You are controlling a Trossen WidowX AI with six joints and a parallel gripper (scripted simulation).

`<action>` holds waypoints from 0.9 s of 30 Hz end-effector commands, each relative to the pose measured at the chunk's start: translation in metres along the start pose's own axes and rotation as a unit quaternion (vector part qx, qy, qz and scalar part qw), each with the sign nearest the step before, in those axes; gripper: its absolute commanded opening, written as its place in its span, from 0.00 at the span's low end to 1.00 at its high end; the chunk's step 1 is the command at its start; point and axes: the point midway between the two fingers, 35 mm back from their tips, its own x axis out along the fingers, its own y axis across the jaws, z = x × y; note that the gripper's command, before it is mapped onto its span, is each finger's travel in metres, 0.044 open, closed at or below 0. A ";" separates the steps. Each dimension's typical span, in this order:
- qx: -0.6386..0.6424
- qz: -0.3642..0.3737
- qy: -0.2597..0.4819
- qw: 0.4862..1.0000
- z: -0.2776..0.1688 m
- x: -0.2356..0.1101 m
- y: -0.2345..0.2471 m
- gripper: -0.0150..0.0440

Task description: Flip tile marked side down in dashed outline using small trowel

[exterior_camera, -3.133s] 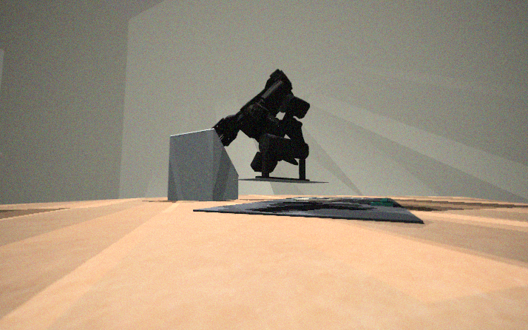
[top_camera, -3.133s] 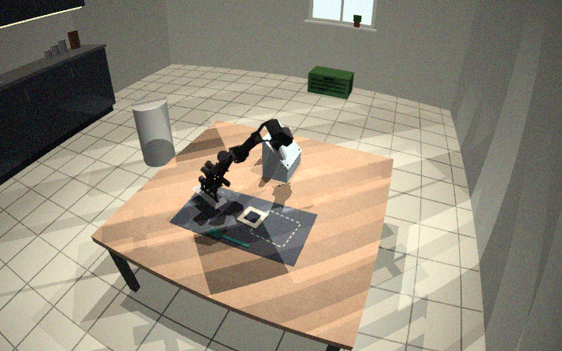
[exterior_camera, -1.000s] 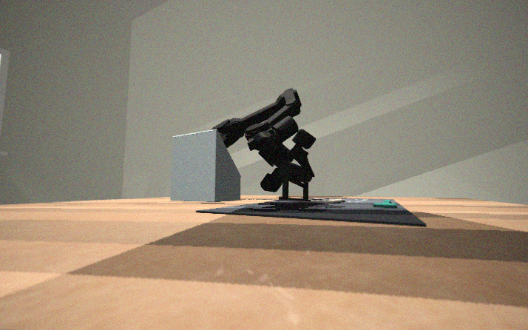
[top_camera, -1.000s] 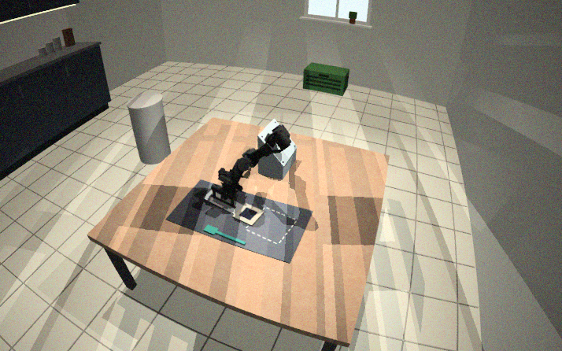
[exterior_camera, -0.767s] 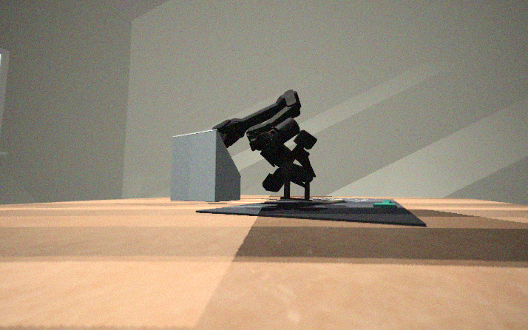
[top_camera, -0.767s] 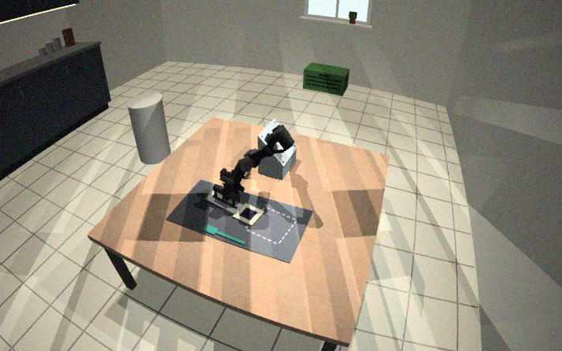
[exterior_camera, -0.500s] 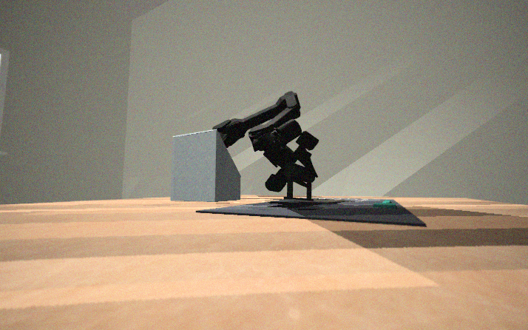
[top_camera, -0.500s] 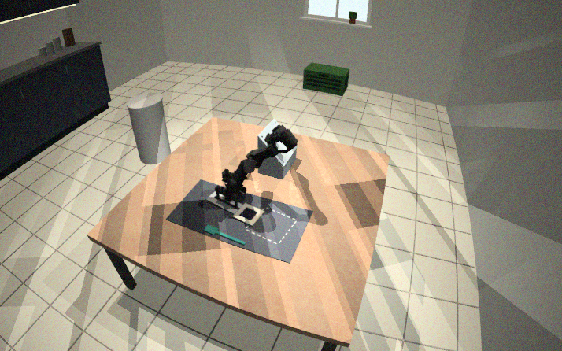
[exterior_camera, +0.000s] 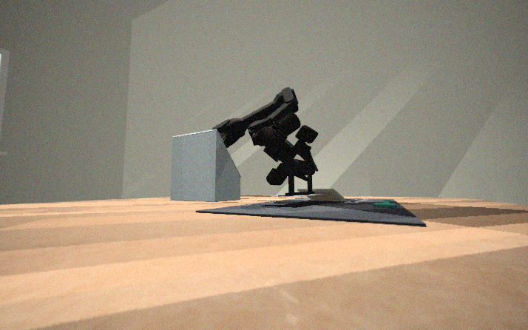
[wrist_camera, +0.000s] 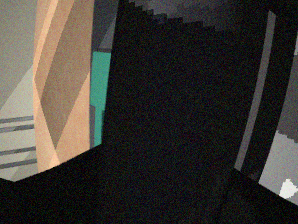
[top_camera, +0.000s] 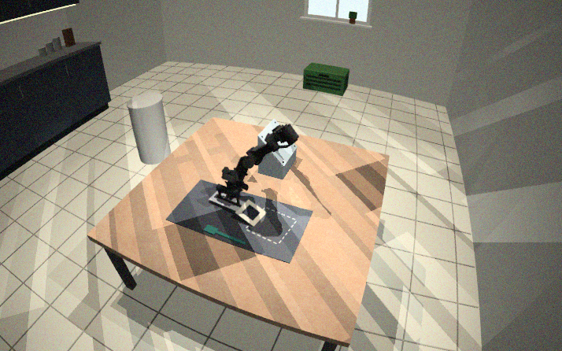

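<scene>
My gripper point(top_camera: 231, 198) point(exterior_camera: 299, 191) is down on the dark mat point(top_camera: 186, 214) point(exterior_camera: 299, 214) and shut on the small trowel point(top_camera: 216, 201), a pale flat blade with a dark handle. The blade points at the tile point(top_camera: 251, 212) point(exterior_camera: 325, 194), a cream square with a dark marked centre facing up. The tile sits at the left side of the dashed outline point(top_camera: 290, 227), and the side view shows one of its edges lifted. The wrist view is mostly dark with my own fingers and the tool.
A teal tool point(top_camera: 224, 235) point(exterior_camera: 384, 203) point(wrist_camera: 100, 92) lies loose on the mat's front part. The arm's grey base box point(top_camera: 275, 168) point(exterior_camera: 200, 168) stands behind the mat on the wooden table point(top_camera: 274, 283). A grey cylinder point(top_camera: 148, 126) and a green crate point(top_camera: 325, 78) stand on the floor.
</scene>
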 end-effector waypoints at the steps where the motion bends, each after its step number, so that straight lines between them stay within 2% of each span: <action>1: 0.006 0.009 0.004 1.000 -0.006 -0.011 0.015 0.25; 14: 0.006 0.009 0.004 1.000 -0.039 -0.027 0.034 0.25; 27: 0.007 0.009 0.005 1.000 -0.084 -0.028 0.036 0.25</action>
